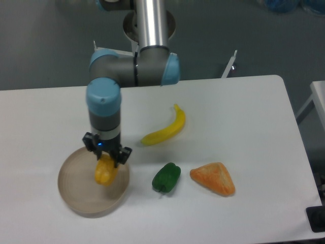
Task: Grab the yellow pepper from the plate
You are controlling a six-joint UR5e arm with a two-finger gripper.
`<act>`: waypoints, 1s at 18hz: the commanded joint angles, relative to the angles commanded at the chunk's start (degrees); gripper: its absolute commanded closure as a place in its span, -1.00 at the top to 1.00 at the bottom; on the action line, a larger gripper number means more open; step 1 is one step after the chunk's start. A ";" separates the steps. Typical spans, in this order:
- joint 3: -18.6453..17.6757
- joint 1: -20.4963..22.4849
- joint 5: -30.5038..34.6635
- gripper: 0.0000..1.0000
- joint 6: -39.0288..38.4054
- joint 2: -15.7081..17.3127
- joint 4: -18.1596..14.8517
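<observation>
Claw [106, 158] around yellow pepper [105, 172], above plate [76, 195]

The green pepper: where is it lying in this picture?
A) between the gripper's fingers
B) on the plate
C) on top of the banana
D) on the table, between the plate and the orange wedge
D: the green pepper lies on the table, to the right of the plate and to the left of the orange wedge.

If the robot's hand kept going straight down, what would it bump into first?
The hand points down and is shut on the yellow pepper. Straight below lies the plate, so the pepper would probably touch that first, though the height is hard to judge.
</observation>
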 joint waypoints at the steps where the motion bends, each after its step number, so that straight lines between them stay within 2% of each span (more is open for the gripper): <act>1: -0.09 1.32 0.00 0.04 2.02 0.53 -0.09; 3: -0.09 3.96 0.00 0.04 5.62 1.49 -0.70; 8: 0.79 10.90 0.00 0.04 18.72 2.11 -4.74; 14: 3.42 16.53 3.33 0.04 27.95 1.32 -4.31; 18: 5.01 18.21 3.34 0.04 29.72 0.80 -4.31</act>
